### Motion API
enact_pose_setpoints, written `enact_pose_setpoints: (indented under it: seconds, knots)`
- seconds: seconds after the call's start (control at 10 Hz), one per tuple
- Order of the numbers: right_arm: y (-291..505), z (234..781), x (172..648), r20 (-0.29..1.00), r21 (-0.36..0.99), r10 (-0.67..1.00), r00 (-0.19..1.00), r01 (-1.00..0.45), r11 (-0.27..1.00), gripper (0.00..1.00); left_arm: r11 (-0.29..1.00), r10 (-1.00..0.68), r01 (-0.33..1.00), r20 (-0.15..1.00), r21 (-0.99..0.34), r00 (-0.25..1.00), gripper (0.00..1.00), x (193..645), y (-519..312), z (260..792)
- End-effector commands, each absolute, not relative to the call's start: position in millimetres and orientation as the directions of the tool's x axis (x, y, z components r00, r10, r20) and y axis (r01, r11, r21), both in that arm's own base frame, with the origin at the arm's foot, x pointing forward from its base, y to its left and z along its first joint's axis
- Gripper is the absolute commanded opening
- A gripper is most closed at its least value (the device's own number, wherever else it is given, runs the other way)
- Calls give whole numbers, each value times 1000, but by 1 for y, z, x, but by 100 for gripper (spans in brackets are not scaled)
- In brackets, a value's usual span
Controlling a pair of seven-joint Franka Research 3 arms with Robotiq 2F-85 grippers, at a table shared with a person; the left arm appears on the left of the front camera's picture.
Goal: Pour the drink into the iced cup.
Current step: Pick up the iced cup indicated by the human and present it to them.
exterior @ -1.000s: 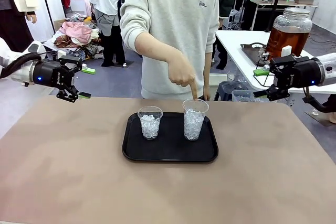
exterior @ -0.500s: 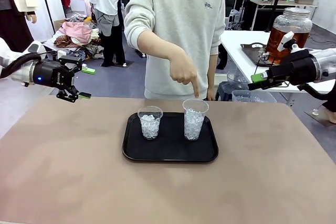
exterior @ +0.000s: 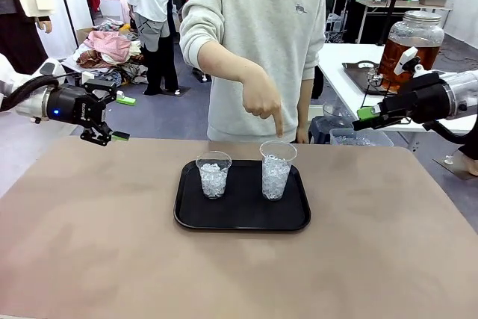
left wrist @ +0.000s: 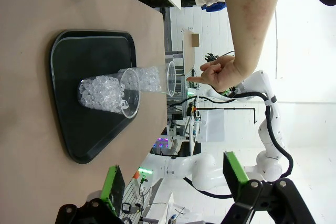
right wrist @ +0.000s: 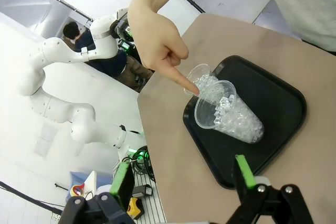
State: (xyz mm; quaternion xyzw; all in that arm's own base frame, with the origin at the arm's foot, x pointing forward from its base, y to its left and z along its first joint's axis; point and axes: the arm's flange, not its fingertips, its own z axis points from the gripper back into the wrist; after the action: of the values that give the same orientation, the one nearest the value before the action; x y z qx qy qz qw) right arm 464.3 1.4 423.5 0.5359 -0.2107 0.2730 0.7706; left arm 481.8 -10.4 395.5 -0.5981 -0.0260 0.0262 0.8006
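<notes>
- Busy workroom, people standing at the back; a broad tan tabletop point(exterior: 89, 244) in the foreground and a white side table point(exterior: 332, 57) off to my right.
- One black rectangular plastic tray point(exterior: 243, 220): flat at the middle of the tabletop.
- One short clear plastic cup point(exterior: 213, 175): upright on the tray's left half, filled with ice.
- One tall clear plastic cup point(exterior: 275, 172): upright on the tray's right half, ice nearly to the rim, near the short cup but apart from it.
- One person in a pale grey sweatshirt point(exterior: 254, 28): at the tabletop's far edge, one hand point(exterior: 260, 98) with the index finger pointing straight down. The fingertip is just above the tall cup's rim; I cannot tell whether they touch.
- The amber-brown drink point(exterior: 403, 59): inside a large round clear glass dispenser jar point(exterior: 417, 33) with a metal lid point(exterior: 422, 16), standing on the side table, well apart from the tray.
- My left jaws: wide open, nothing between the green pads, hovering over the tabletop's far left corner.
- My right jaws: wide open and empty, held off the tabletop's right side, near the dispenser jar in the front view.
</notes>
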Motion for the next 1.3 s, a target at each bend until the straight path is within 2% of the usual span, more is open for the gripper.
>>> enact_pose_setpoints:
  seconds: [0.0, 0.2, 0.5, 0.7, 0.9, 1.1, 1.2]
  knots:
    - [2, 423, 464, 617, 711, 195, 762, -647, 276, 100, 283, 73, -11, 10, -959, 997, 100, 481, -10, 396]
    - [12, 408, 469, 774, 559, 205, 599, -799, 223, 100, 283, 73, -11, 10, -959, 997, 100, 481, -10, 396]
    - [25, 387, 466, 903, 332, 222, 367, -926, 181, 100, 283, 73, -11, 10, -959, 997, 100, 481, -10, 396]
    - [31, 381, 459, 953, 155, 224, 202, -965, 213, 100, 283, 73, -11, 10, -959, 997, 100, 481, -10, 396]
    - [37, 374, 457, 958, 96, 248, 146, -974, 204, 100, 283, 73, -11, 10, -959, 997, 100, 481, -10, 396]
    - [35, 375, 455, 938, 183, 264, 224, -968, 171, 100, 283, 73, -11, 10, -959, 997, 100, 481, -10, 396]
    - [30, 375, 460, 951, 128, 255, 173, -974, 185, 100, 283, 73, -11, 10, -959, 997, 100, 481, -10, 396]
